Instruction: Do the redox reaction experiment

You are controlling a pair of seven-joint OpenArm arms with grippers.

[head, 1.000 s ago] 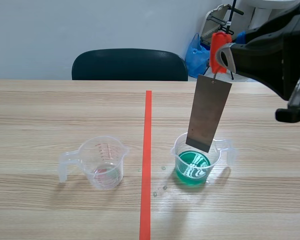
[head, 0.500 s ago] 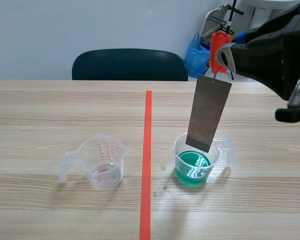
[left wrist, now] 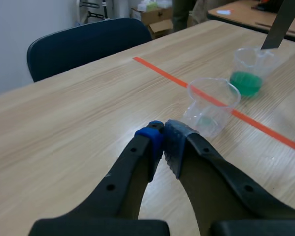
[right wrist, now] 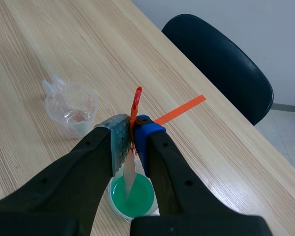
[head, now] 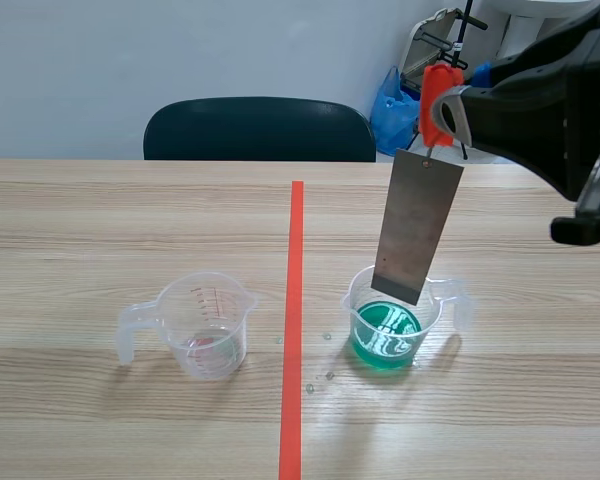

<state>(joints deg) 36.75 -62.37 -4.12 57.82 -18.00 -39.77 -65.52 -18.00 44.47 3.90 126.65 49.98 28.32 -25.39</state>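
Aloft, red clip (head: 436, 100), strip (head: 417, 225) over beaker (head: 435, 316).

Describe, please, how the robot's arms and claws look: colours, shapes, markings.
Both arms are black. The left claw has two thick, tapering black fingers with small round holes along them; one tip carries a blue pad, the other a grey-green dotted pad. The right claw looks the same. In the scene view the right arm is bulky and glossy.

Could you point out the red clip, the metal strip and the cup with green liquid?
red clip (head: 435, 100), scene view, on its red body above the strip.
metal strip (head: 417, 230), scene view, middle of its flat face.
green-liquid cup (head: 352, 300), scene view, clear wall above the liquid.
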